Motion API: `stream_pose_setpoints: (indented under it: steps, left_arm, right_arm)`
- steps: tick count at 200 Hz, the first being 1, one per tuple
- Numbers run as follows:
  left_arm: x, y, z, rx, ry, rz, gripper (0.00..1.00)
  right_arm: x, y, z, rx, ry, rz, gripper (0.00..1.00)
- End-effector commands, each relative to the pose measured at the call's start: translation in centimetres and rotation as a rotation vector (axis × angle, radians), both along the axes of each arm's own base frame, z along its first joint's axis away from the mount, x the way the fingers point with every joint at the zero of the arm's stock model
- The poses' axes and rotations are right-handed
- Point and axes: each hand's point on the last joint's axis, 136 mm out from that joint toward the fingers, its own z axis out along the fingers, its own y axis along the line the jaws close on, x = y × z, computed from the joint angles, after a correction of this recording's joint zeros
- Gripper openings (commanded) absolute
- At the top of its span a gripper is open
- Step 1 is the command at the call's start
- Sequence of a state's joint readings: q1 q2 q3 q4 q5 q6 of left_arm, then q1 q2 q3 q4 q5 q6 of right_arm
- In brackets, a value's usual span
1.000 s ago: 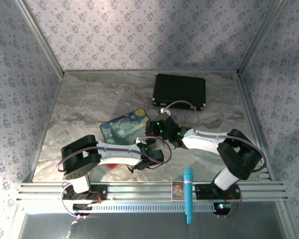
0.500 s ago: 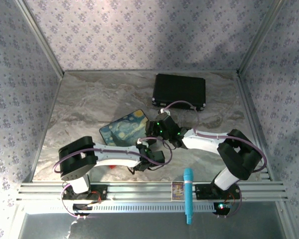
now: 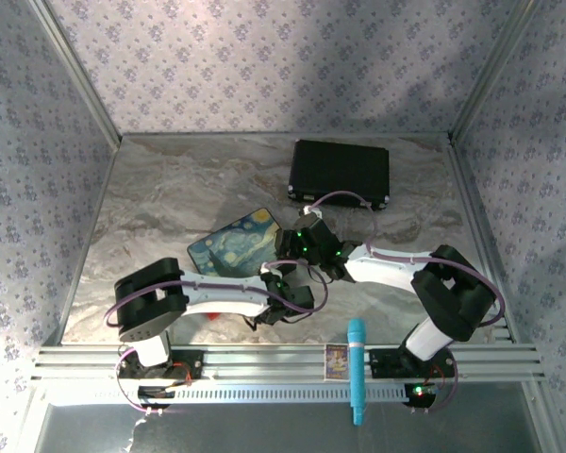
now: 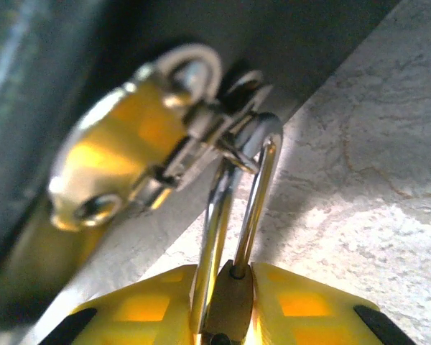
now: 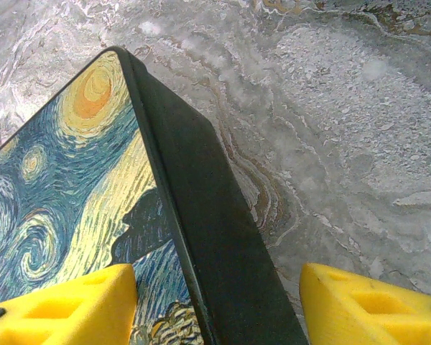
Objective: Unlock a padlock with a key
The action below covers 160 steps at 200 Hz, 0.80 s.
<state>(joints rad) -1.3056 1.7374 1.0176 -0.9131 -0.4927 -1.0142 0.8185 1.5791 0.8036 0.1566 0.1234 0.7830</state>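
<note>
The padlock (image 4: 228, 302) has a brass body and a thin silver shackle (image 4: 255, 180). My left gripper (image 4: 226, 310) is shut on the body, with a yellow finger pressed on each side. The shackle runs up through the silver loop of a brass hasp (image 4: 122, 144) on the dark side of the painted box (image 3: 231, 247). One shackle leg sits in the body and the other lies beside it. My right gripper (image 5: 219, 309) stands open astride the box's black edge (image 5: 201, 237). One finger is over the lid and the other over the table. The key is hidden.
A black case (image 3: 341, 171) lies at the back right of the marble table (image 3: 160, 189). A teal tool (image 3: 356, 368) rests across the front rail. A small red piece (image 3: 208, 314) shows under the left arm. Both arms meet at the table's centre.
The left arm's elbow swung slightly left and came back. The painted box sits a touch lower left than a second ago. The right arm has stayed put.
</note>
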Motion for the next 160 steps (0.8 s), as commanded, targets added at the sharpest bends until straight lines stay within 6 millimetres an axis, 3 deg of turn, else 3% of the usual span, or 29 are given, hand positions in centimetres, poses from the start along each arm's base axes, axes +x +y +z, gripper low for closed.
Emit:
stream_pose_setpoints:
  steps: [1, 54, 67, 107, 160]
  left_arm:
    - [-0.1, -0.7, 1.0, -0.032, -0.007, -0.004, 0.24]
    - [-0.4, -0.3, 2.0, -0.066, -0.016, -0.002, 0.28]
    - [-0.5, -0.4, 1.7, -0.085, -0.007, 0.000, 0.24]
    - [-0.7, 0.0, 0.9, -0.038, 0.006, 0.005, 0.27]
    - [-1.7, -0.8, 1.0, -0.106, 0.038, 0.010, 0.26]
  right_arm:
    - [-4.1, -3.9, -7.2, -0.220, 0.213, 0.015, 0.62]
    - [-4.1, -3.6, -7.4, -0.214, 0.216, 0.017, 0.62]
    - [-4.0, -3.5, -7.4, -0.213, 0.217, 0.018, 0.62]
    - [-4.2, -3.6, -7.5, -0.211, 0.222, 0.020, 0.62]
    - [-4.3, -3.8, -7.7, -0.214, 0.222, 0.016, 0.62]
